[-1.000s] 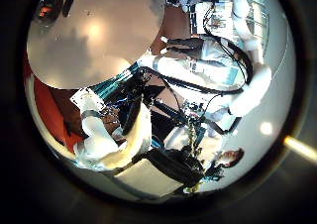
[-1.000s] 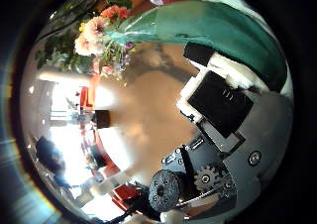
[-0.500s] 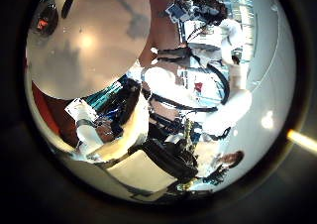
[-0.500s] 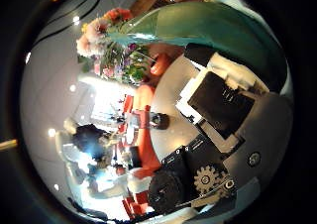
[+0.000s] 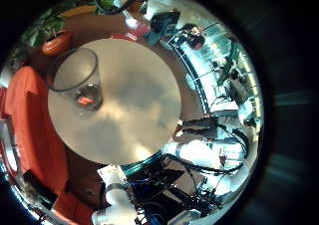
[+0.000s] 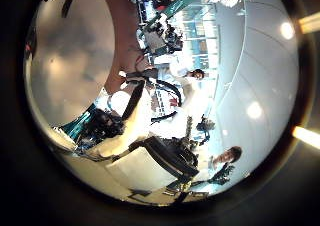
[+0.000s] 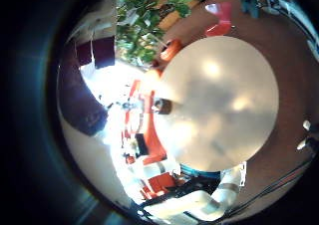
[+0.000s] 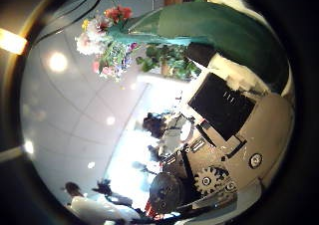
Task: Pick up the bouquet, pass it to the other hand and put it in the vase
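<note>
White arms (image 5: 204, 153), black-and-white geared fingers (image 8: 214, 175).

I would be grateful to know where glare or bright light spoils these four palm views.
Left little finger side palm view: the round table shows soft reflections, and the vase stays clear. Left thumb side palm view: ceiling lights flare at the edge. Right little finger side palm view: a washed-out window beside the table. Right thumb side palm view: a lamp glares near the bouquet.
</note>
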